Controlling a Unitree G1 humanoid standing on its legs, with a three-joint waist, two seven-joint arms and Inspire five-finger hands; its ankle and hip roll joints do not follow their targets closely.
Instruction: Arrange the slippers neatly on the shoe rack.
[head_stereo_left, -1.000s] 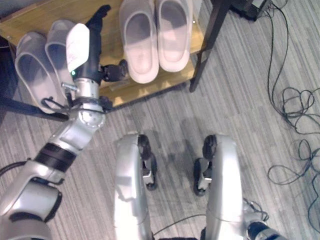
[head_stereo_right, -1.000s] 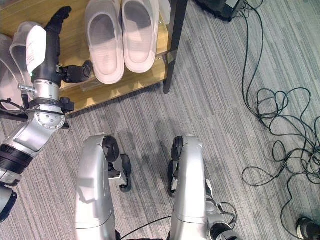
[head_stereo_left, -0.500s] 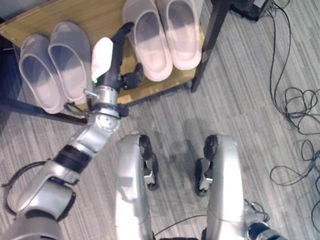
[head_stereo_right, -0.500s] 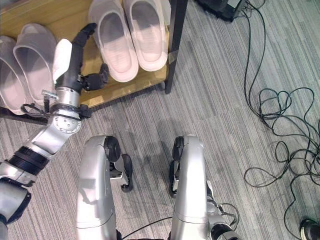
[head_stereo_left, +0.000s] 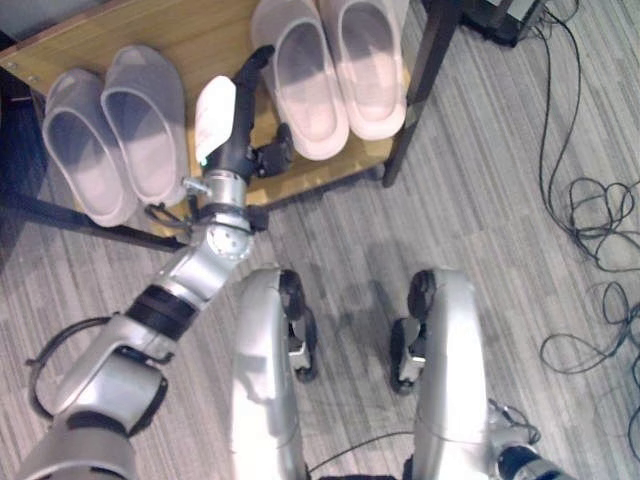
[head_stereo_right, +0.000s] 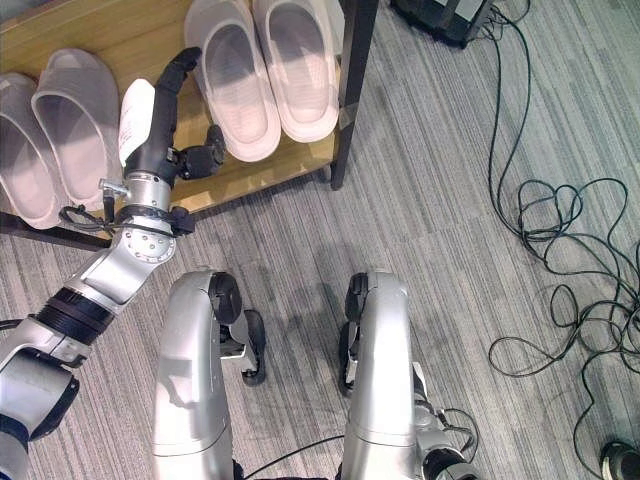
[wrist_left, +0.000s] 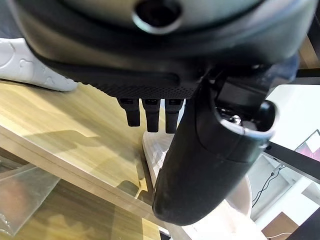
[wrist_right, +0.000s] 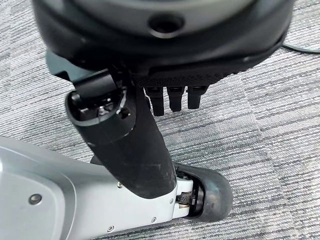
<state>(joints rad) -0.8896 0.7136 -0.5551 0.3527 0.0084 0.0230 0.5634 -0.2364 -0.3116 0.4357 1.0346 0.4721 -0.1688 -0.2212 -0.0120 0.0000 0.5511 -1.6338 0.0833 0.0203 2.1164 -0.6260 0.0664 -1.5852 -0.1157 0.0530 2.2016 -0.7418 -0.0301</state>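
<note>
Two pairs of slippers sat on the wooden shoe rack (head_stereo_left: 300, 175): the grey pair (head_stereo_left: 115, 125) at the left, the pink pair (head_stereo_left: 335, 65) at the right. The left hand (head_stereo_left: 235, 120) pushed the pink pair to the right, fingers (wrist_left: 146, 112) straight and relaxed, holding nothing. The right hand (wrist_right: 150, 100) hung over the floor, fingers likewise uncurled. The slippers looked light, soft and slightly grippy; pinching a sidewall or heel rim seemed best.

Grey striped carpet floor (head_stereo_left: 480, 210); black cables (head_stereo_right: 545, 230) strewn right.
</note>
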